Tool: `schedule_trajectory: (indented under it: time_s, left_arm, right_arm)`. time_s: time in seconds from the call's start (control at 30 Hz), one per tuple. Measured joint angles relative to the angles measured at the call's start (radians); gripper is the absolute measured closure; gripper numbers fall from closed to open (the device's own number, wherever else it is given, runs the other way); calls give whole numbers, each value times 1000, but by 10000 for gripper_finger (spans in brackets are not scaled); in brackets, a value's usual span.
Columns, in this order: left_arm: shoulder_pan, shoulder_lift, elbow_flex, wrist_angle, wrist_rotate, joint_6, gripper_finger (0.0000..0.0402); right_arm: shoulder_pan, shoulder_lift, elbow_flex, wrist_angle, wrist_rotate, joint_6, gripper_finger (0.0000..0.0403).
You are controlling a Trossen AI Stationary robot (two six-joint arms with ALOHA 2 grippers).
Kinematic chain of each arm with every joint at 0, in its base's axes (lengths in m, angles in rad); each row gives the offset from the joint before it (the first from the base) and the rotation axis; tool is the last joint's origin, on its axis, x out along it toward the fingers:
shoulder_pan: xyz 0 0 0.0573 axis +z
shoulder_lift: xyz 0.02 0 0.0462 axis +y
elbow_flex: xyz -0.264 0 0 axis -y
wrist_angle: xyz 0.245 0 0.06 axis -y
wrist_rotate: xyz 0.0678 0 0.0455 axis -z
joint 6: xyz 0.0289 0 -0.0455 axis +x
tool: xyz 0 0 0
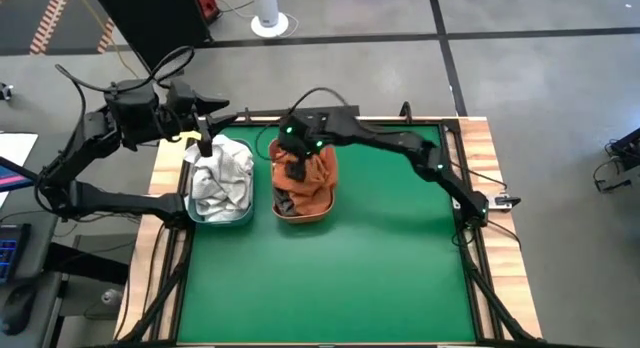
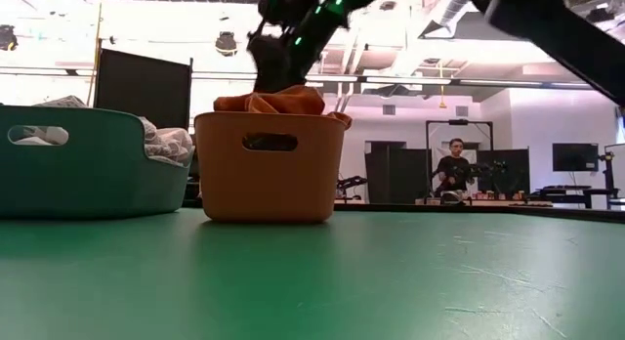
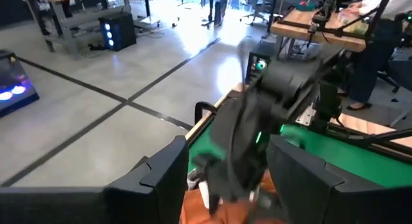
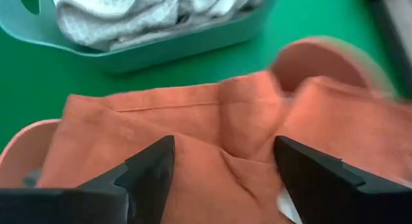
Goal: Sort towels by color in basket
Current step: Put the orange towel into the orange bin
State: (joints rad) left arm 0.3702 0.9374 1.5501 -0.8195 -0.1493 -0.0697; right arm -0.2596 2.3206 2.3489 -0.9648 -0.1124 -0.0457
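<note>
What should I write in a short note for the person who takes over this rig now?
Right gripper: open, just above the rust orange cloth towel in the round orange plastic basket.
Left gripper: empty, high above the teal plastic basket.
Done: white and grey-checked cloth towels lie in the teal basket; orange and a dark towel in the orange one.
Left: no towel shows on the green table mat.

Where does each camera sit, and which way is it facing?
High: overhead, looking down on green table, both arms.
Low: table level, facing orange plastic basket, teal plastic basket; an arm above.
Left wrist: past open left gripper, across to the other arm.
Right wrist: open right gripper above rust-orange cloth towel.
Shared: both baskets in high and low.
</note>
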Motion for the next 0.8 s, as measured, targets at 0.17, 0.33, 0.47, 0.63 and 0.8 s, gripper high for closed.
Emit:
schedule_trajectory:
  time_s: [0.17, 0.33, 0.47, 0.63, 0.8]
  left_arm:
    - [0, -25, -1, 2, 0, 33, 200]
    - [-6, -94, -103, 25, 0, 25, 200]
    - [-13, -168, -271, 100, 14, -32, 200]
    - [-56, -224, -480, 306, 32, -89, 200]
    - [-75, -208, -584, 441, 33, -127, 200]
  right_arm:
    - [25, 88, 0, 108, -38, 32, 110]
    - [39, 124, 0, 159, -68, 38, 135]
    - [19, 87, 0, 149, -76, 38, 147]
    - [-17, -54, 6, 150, -75, 36, 148]
    - [-54, -119, 3, -74, -65, -30, 148]
